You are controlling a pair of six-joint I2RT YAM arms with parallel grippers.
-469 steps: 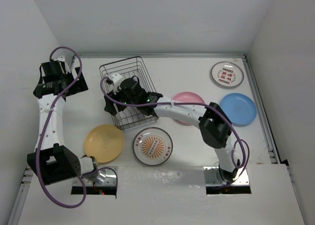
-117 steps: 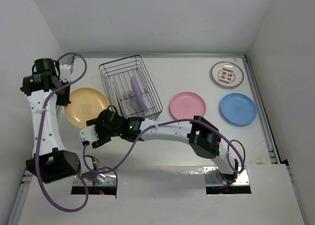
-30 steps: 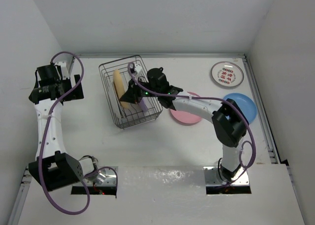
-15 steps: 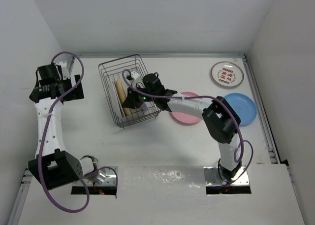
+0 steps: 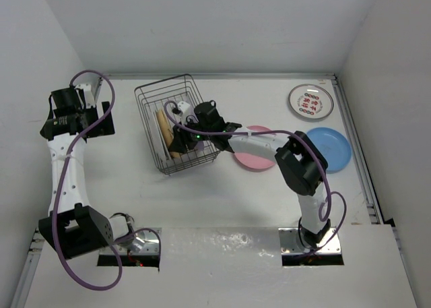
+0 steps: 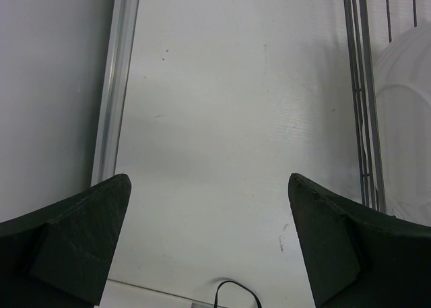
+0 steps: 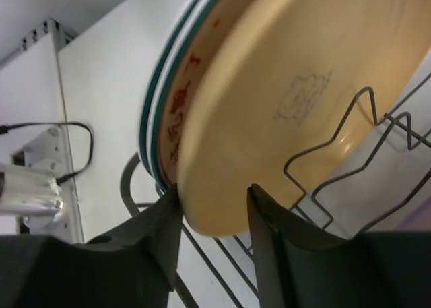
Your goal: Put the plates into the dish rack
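The dark wire dish rack (image 5: pixel 145 96) stands at the back left of the table. A yellow plate (image 5: pixel 161 122) stands on edge in it beside a teal-rimmed white plate with red print (image 7: pixel 172 99). A purple plate (image 5: pixel 197 145) shows only as a sliver behind my right arm. My right gripper (image 5: pixel 176 138) reaches into the rack, and in the right wrist view its jaws (image 7: pixel 214 193) are open astride the yellow plate's (image 7: pixel 296 85) lower rim. My left gripper (image 6: pixel 209 180) hangs open over bare table by the left wall. Pink (image 5: pixel 259 161), blue (image 5: pixel 330 149) and printed (image 5: pixel 310 101) plates lie flat on the right.
A metal rail (image 6: pixel 124 52) runs along the table's left edge beneath my left gripper (image 5: pixel 67 116). My right arm (image 5: pixel 269 143) stretches across the pink plate towards the rack. White walls close in the table on three sides.
The right gripper has lowered the yellow plate a little further into the rack, where it stands on edge. Its jaws have loosened from the rim. The left arm has not moved.
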